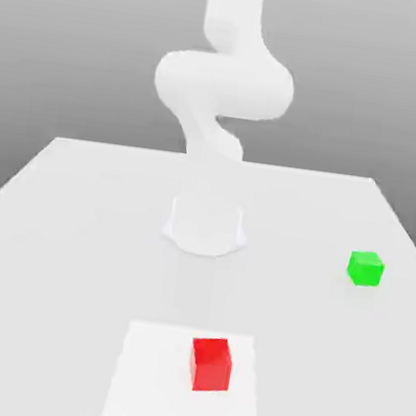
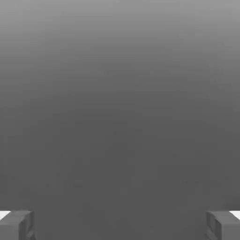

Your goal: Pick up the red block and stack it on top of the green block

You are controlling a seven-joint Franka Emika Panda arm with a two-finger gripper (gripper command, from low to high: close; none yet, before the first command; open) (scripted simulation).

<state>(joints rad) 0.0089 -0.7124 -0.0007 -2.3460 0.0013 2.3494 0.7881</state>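
Note:
A red block [image 1: 211,363] rests on a lighter square patch of the white table [image 1: 75,259], near the front edge. A green block [image 1: 364,268] sits apart from it, farther back on the exterior view's right. The white arm [image 1: 223,84] rises from its round base behind the red block and bends upward out of the frame. In the hand view my gripper [image 2: 120,225] stands open, its two grey fingertips [image 2: 17,225] far apart with nothing between them, facing plain grey background.
The arm's round base [image 1: 206,225] stands mid-table behind the red block. The table's far edge runs across the back, and its side edges slant outward toward the front.

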